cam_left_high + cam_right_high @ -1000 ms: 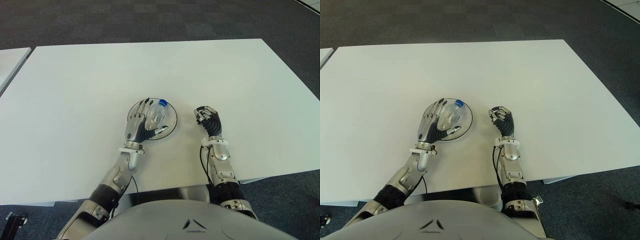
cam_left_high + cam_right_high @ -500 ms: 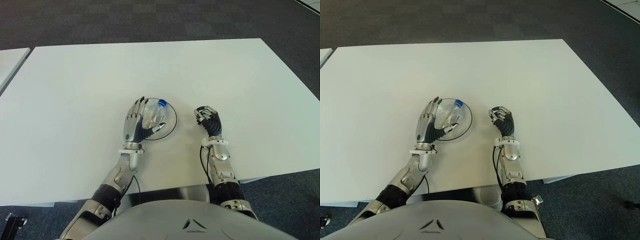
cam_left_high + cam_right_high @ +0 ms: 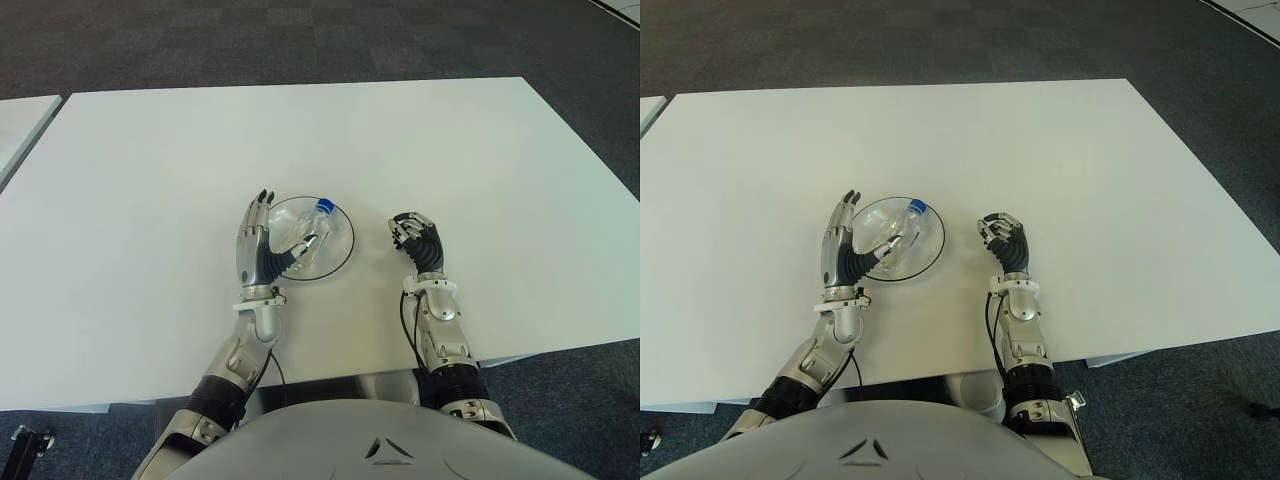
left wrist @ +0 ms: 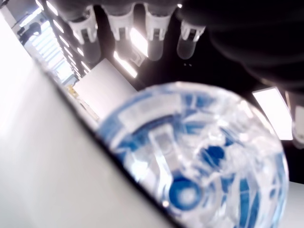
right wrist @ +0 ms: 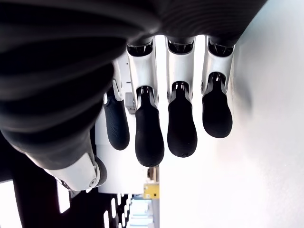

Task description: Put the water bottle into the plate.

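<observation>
Water bottle (image 3: 307,238) lies on its side inside the plate (image 3: 341,228), blue cap pointing away from you, on the white desk (image 3: 150,180). Your left robot hand (image 3: 259,255) stands at the plate's left edge, fingers straight and spread, thumb reaching toward the bottle, gripping nothing. Your right robot hand (image 3: 417,240) shows right of the plate, fingers curled in, holding nothing.

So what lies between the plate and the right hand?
Nothing: in the left eye view only bare table separates the plate from the curled right hand.
</observation>
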Robot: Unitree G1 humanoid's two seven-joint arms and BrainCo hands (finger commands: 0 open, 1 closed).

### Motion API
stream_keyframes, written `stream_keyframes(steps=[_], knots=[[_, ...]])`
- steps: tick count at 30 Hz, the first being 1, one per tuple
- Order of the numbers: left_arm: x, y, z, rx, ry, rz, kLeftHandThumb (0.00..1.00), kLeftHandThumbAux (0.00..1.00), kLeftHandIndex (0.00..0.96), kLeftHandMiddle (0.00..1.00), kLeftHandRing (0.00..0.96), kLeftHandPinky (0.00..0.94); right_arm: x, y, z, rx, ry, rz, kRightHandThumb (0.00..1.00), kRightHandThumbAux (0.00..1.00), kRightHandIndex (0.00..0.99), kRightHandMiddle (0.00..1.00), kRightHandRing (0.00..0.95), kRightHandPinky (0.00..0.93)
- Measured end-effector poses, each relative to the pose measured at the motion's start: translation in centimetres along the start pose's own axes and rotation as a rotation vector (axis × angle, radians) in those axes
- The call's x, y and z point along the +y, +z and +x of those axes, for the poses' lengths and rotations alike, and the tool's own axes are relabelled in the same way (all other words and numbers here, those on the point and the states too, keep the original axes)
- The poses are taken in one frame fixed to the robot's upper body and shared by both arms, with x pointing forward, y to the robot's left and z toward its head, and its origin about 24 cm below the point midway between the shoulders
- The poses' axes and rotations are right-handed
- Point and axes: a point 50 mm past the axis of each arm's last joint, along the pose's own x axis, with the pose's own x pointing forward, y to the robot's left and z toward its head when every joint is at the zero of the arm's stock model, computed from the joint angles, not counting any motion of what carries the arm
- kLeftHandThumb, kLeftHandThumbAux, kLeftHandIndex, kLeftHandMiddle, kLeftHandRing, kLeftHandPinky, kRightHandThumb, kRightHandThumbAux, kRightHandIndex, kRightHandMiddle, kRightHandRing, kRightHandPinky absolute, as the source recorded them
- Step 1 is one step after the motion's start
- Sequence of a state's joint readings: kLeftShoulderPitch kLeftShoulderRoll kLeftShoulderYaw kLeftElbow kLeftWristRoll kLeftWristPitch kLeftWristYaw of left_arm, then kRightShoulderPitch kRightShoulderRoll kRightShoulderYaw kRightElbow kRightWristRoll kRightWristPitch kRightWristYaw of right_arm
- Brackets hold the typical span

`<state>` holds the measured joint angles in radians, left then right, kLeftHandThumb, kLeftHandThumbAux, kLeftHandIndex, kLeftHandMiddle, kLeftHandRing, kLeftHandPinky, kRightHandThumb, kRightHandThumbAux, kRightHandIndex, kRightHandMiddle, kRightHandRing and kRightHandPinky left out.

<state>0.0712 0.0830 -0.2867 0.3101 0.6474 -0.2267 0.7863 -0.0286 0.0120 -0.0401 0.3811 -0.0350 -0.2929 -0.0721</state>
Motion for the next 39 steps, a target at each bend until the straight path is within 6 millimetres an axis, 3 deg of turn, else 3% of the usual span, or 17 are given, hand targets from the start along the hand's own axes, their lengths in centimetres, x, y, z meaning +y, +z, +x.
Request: stream_keyframes(steps=[12,18,22,25,31,33,37,38,39], knots=[[2.3,-1.7,0.3,0.167,0.113,-0.191,0.105,0.605,0.0,0.0,0.0,0.0,-0.1,0.0,0.0,-0.001,0.008,-0.002,0.708,0.727,0.437,0.694,0.686,0.692],[3.6,-3.0,0.6,0.239,0.166,-0.276,0.047,0.745,0.029,0.044,0.045,0.104,-0.1,0.0,0.0,-0.001,0.009,-0.002,0.708,0.727,0.437,0.698,0.689,0.693],[4.4,-5.2,0.4,0.313,0.168,-0.334,0.013,0.769,0.062,0.086,0.085,0.123,-0.1,0.0,0.0,-0.001,0.011,-0.003,0.708,0.727,0.437,0.7,0.691,0.695],[4.9,-6.6,0.0,0.373,0.17,-0.365,0.004,0.781,0.1,0.135,0.138,0.186,-0.1,0.0,0.0,-0.001,0.012,-0.005,0.707,0.727,0.437,0.701,0.693,0.698],[5.9,-7.6,0.4,0.419,0.206,-0.489,0.0,0.845,0.219,0.277,0.298,0.353,-0.2,0.1,0.1,-0.003,0.012,-0.009,0.707,0.727,0.437,0.701,0.693,0.694],[6.1,-7.8,0.5,0.44,0.215,-0.514,0.0,0.901,0.322,0.351,0.358,0.395,-0.2,0.1,0.1,-0.003,0.012,-0.008,0.708,0.727,0.437,0.701,0.693,0.694],[6.1,-8.0,0.9,0.472,0.233,-0.553,0.0,0.959,0.409,0.411,0.409,0.439,-0.1,0.1,0.1,-0.003,0.012,-0.007,0.708,0.727,0.437,0.702,0.693,0.696],[6.2,-8.0,1.0,0.477,0.238,-0.557,0.25,0.874,0.418,0.473,0.472,0.493,-0.1,0.1,0.1,-0.003,0.012,-0.007,0.709,0.727,0.437,0.703,0.695,0.697],[6.2,-8.1,1.0,0.479,0.238,-0.558,0.412,0.818,0.424,0.513,0.512,0.527,-0.1,0.1,0.1,-0.003,0.012,-0.007,0.709,0.727,0.437,0.704,0.695,0.698]])
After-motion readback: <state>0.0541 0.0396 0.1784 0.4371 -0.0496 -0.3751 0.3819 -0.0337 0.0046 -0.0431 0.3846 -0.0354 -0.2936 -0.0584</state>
